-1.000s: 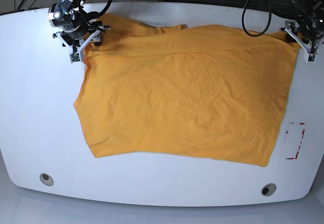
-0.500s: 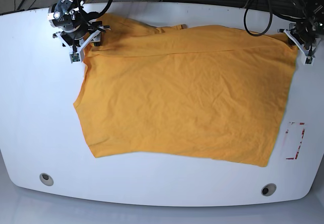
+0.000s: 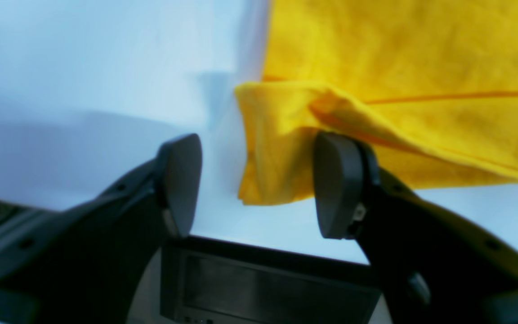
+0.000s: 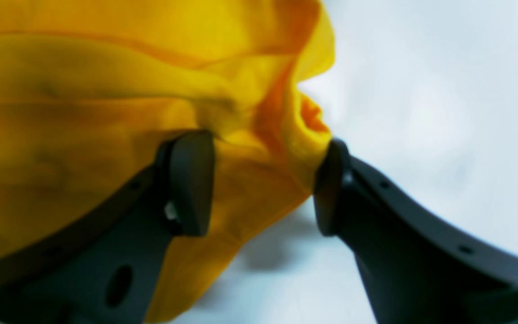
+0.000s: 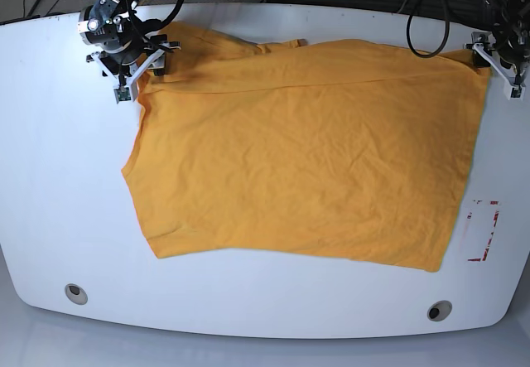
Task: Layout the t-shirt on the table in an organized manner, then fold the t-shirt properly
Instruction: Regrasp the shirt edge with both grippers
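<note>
The t-shirt [image 5: 306, 152] lies spread flat across the desk [image 5: 50, 176], long axis running 9 to 3 o'clock. At 2 o'clock, the left gripper [image 3: 259, 184] stands wide open around the far corner, holding nothing. At 10 o'clock, the right gripper [image 4: 263, 180] stands half-open with bunched cloth between; whether it grips, I cannot tell.

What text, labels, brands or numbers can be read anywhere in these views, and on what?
None can be read.
The orange-yellow t-shirt is plain, with no print.
The red-outlined mark on the white table is an outline only; nothing legible in it.
Both wrist views show no lettering.
</note>
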Controlling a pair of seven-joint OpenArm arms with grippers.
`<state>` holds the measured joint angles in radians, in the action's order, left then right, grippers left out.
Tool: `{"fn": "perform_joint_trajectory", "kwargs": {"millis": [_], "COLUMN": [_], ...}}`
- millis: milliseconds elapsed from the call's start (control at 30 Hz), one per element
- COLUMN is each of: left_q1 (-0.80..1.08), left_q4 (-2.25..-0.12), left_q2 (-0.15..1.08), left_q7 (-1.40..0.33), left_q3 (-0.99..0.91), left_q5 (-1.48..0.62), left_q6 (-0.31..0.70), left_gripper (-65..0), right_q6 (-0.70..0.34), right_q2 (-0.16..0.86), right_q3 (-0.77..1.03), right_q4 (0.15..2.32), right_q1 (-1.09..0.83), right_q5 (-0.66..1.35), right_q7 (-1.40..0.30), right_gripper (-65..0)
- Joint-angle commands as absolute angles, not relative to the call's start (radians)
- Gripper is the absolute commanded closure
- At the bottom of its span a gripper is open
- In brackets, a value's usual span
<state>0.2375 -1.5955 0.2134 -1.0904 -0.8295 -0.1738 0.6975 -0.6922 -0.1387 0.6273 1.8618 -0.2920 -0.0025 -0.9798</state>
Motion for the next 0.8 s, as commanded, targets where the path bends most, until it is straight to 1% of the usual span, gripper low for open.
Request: {"fn": "perform_joint_trajectory", "kwargs": {"millis": [0, 200, 333, 400, 467, 533, 633, 700, 767], "left_q1": [0.234, 0.231, 0.231, 0.231, 0.231, 0.231, 0.231, 0.231, 0.234], "left_q4": [-1.607, -1.606, -1.596, -1.58, -1.564, -1.552, -1.55, -1.56, -1.569], "left_q2": [0.237, 0.236, 0.236, 0.236, 0.236, 0.236, 0.236, 0.236, 0.236], "left_q7": [-1.092, -1.092, -1.092, -1.092, -1.092, -1.092, -1.09, -1.09, -1.09], "left_q3": [-0.831, -0.828, -0.789, -0.773, -0.765, -0.763, -0.763, -0.763, -0.763], "left_q5": [-0.171, -0.171, -0.171, -0.171, -0.171, -0.171, -0.168, -0.166, -0.168], "left_q6": [0.698, 0.698, 0.698, 0.698, 0.698, 0.698, 0.698, 0.698, 0.698], "left_gripper": [-37.4, -37.4, -36.4, -30.8, -22.8, -12.2, -0.7, 0.0, 0.0], "right_q6": [-0.698, -0.698, -0.698, -0.698, -0.698, -0.698, -0.698, -0.698, -0.698], "right_q2": [-0.142, -0.142, -0.142, -0.142, -0.142, -0.142, -0.142, -0.142, -0.142], "right_q3": [0.627, 0.627, 0.627, 0.627, 0.627, 0.627, 0.627, 0.628, 0.628], "right_q4": [1.859, 1.859, 1.857, 1.857, 1.857, 1.857, 1.859, 1.86, 1.86], "right_q1": [-0.298, -0.298, -0.297, -0.297, -0.297, -0.297, -0.297, -0.298, -0.298], "right_q5": [-0.021, -0.021, -0.021, -0.021, -0.021, -0.021, -0.021, -0.021, -0.021], "right_q7": [-1.021, -1.021, -1.021, -1.021, -1.021, -1.021, -1.021, -1.021, -1.021], "right_gripper": [-31.5, -31.5, -31.5, -31.4, -31.4, -31.2, -31.1, -30.0, -26.0]}}
